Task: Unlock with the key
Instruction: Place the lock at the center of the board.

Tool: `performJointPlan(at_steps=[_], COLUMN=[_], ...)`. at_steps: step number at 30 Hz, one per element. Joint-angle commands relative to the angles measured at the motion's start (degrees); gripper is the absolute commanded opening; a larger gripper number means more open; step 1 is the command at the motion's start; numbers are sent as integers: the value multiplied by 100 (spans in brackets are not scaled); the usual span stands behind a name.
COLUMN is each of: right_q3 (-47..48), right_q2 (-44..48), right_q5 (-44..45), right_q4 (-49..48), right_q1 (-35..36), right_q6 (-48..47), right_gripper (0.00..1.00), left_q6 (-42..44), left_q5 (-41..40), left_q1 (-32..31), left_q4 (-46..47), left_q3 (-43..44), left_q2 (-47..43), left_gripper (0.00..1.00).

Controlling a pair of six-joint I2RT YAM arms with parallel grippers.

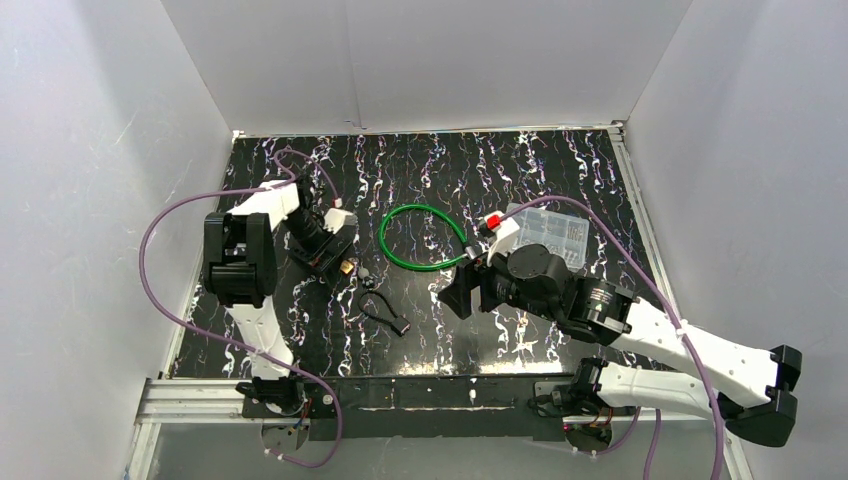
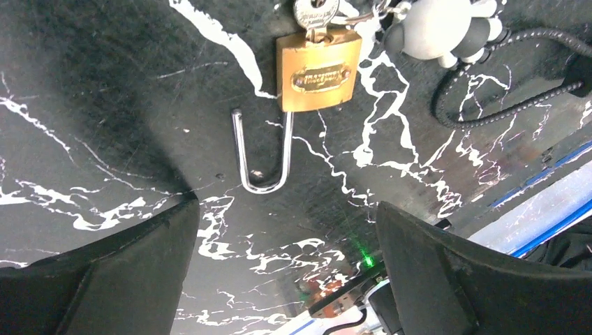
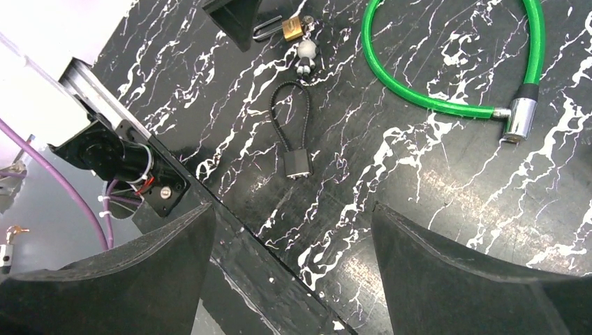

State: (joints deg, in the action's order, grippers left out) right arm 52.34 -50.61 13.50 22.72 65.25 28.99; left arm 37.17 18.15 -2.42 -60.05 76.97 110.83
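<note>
Just beside brass padlock (image 2: 319, 73) on desk (image 2: 105, 105): left hand (image 2: 285, 213) apart, empty, fingers (image 2: 112, 279) near sprung shackle (image 2: 264, 150); key (image 2: 315, 12) seated in padlock. Right hand (image 3: 293, 216) apart, empty, well apart from padlock. Risk: finger clipping shackle on withdrawal could snap it shut.

Embossed lettering on the oval badge of the brass padlock (image 2: 319, 72), too blurred to read. Nothing legible on the key (image 2: 315, 10) head, the black cable lock (image 3: 297, 164) or the clear plastic box (image 1: 568, 240).
</note>
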Motion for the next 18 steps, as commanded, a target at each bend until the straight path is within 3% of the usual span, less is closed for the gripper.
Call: performJointPlan(at_steps=[1, 10, 14, 18], right_q3=[34, 61, -252, -673], right_q2=[-39, -270, -316, -470], right_q5=[124, 1210, 1358, 1473], right_q4=[32, 1603, 2169, 2632], right_q1=[27, -7, -140, -281], right_q6=[117, 1167, 2149, 3051], right_gripper=[88, 86, 84, 81], left_q6=[199, 319, 71, 507], left_q5=[-57, 780, 723, 1339], left_q1=[123, 127, 132, 127], left_q4=[-51, -1595, -1793, -2353], left_q3=[168, 1732, 1303, 851], left_q2=[-469, -2378, -3204, -3395], left_gripper=[98, 98, 98, 98])
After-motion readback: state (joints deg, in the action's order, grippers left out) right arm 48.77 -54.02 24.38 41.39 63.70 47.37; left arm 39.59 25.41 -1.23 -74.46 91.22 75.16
